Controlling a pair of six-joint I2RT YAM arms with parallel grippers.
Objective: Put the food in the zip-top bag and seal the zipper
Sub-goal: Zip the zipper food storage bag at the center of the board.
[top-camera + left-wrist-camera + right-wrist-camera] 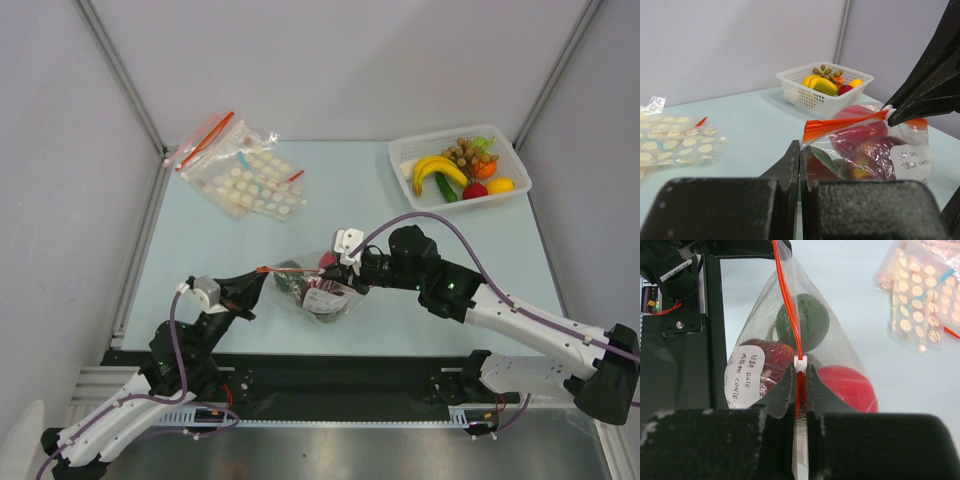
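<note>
Pale blue-green bench (200, 250) inside a white-walled enclosure, seen from above and from both wrists. Near its front edge, between the two arms, the zip-top bag (325, 298) is held up by its mouth with the food already inside: a dark green ball (805, 320), a shiny red round fruit (847, 387) and a dark red piece (770, 360) show through the plastic. Your left end effector (258, 275) is pressed together on the left end of the mouth. Your right end effector (800, 377) is pinching the zipper (786, 300) right at its small white slider (800, 361). The red strip runs taut and straight between the two grips. Whether that stretch is already mated cannot be told from these views. The step in hand looks like closing the seal. Treat the left pinch as a firm anchor and draw the slider along the line of the strip, not across it. Avoid slack, which could let the tracks twist apart, and avoid lifting so high that the round fruit presses against the mouth. A white basket (515, 165) of other produce and some disc-patterned bags (250, 185) lie well apart at the back.
</note>
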